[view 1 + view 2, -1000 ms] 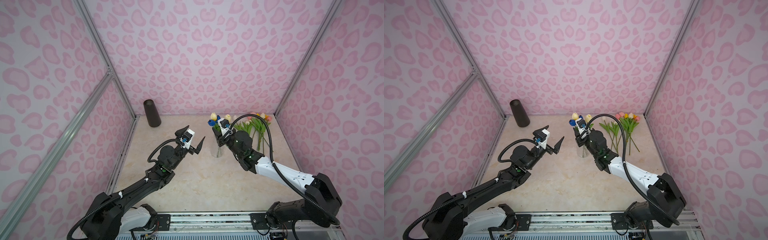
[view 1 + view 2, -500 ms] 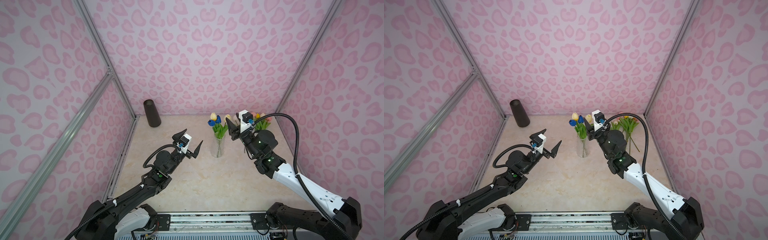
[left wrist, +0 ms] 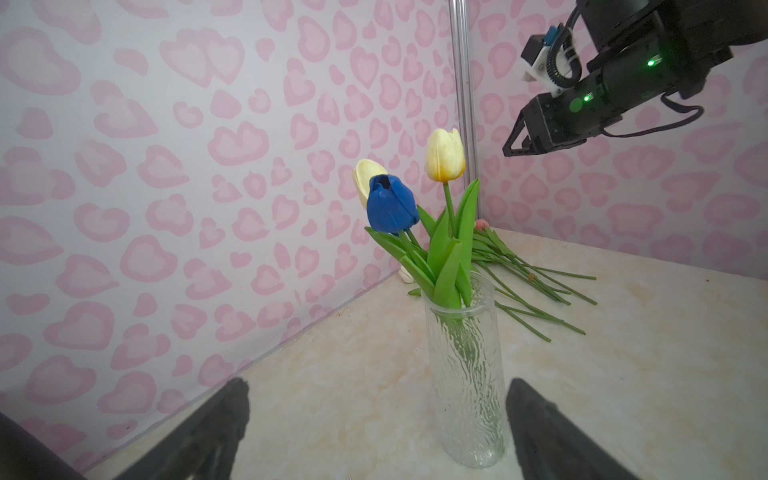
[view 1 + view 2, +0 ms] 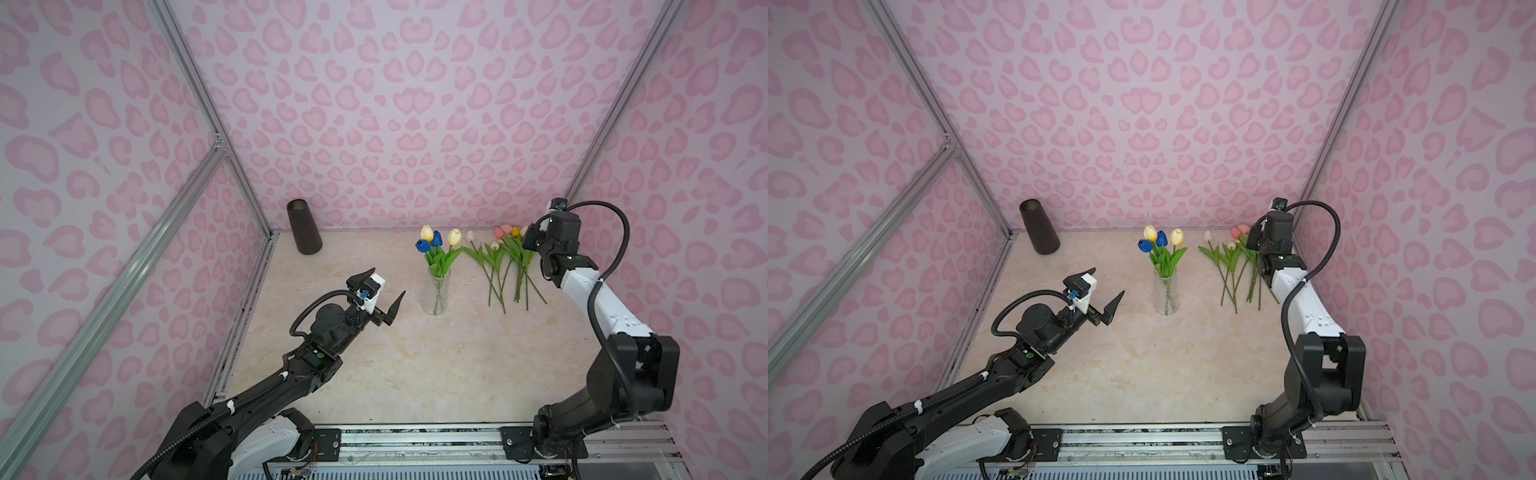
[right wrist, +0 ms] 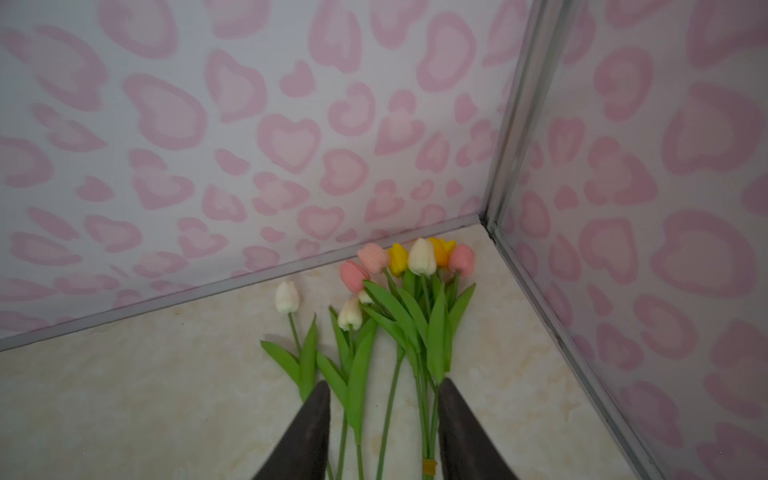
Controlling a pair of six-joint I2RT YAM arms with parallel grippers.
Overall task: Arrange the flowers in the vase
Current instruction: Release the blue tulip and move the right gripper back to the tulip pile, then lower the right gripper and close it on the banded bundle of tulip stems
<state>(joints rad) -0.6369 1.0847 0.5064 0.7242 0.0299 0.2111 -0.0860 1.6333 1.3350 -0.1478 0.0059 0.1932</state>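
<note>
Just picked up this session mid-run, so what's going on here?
Four tulips, two blue and two pale yellow, stand in the glass vase. The other flowers lie bunched on the table near the back right corner. The right gripper hangs above them, jaws apart, holding nothing. The left gripper sits open and empty beside the vase.

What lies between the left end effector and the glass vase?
Nothing; between the left end effector and the glass vase only bare tabletop shows, in both top views.
</note>
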